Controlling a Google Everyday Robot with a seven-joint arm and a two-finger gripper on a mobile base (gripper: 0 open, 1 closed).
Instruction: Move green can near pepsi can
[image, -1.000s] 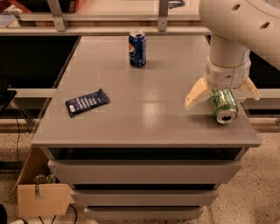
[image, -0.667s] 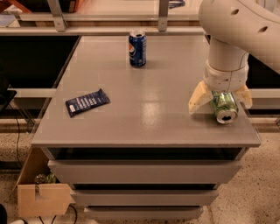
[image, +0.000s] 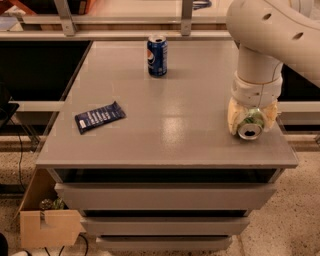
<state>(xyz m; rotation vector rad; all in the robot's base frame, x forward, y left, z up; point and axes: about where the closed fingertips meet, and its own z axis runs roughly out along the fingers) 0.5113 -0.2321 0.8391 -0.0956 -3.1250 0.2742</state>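
Observation:
The green can lies on its side near the right front of the grey table, its silver top facing me. My gripper comes down from above, and its cream fingers are shut on the green can from both sides. The pepsi can stands upright at the back middle of the table, far from the green can and the gripper.
A flat dark blue snack wrapper lies at the left front of the table. Drawers sit below the tabletop. A cardboard box stands on the floor at lower left. A rail with metal posts runs behind the table.
The gripper's fingers, spread wide beside the green can a second ago, have closed in against its sides. The can has shifted slightly left; the pepsi can and wrapper have not moved.

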